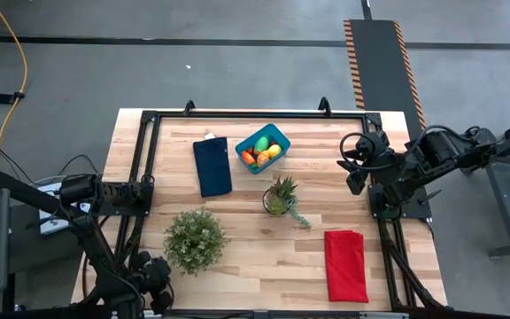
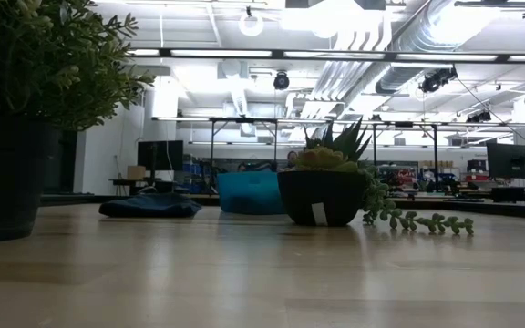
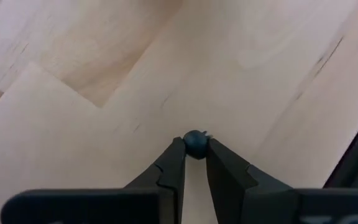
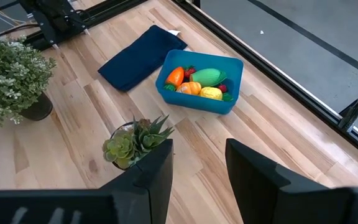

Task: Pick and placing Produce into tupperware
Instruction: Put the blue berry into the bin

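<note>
Bright blue tupperware — green, orange, yellow produce — red cloth

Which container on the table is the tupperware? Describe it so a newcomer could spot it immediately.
Start at the wooden table and go to its far edge, near the middle. The tupperware sits there, right of the flat dark blue cloth and beyond the small spiky potted plant. It alone is a bright blue tub, with colourful toy produce inside.
</note>
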Tool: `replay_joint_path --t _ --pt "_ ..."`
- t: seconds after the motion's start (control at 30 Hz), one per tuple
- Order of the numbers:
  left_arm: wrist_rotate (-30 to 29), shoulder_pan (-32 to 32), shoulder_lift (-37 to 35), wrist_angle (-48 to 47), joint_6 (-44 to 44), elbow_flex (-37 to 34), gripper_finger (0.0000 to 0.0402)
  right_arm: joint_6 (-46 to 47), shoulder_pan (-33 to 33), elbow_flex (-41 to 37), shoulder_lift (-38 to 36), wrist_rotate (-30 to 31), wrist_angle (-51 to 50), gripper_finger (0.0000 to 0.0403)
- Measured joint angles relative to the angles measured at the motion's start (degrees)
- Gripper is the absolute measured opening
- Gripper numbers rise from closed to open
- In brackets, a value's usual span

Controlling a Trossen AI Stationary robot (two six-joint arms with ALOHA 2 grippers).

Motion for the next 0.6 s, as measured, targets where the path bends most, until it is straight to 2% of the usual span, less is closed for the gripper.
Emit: replay_joint_path --t 0.6 --pt "0.23 0.0 0.0 -8.48 2.73 7.48 0.0049 -0.22 -0.02 0.0 0.01 0.55 0.01 0.014"
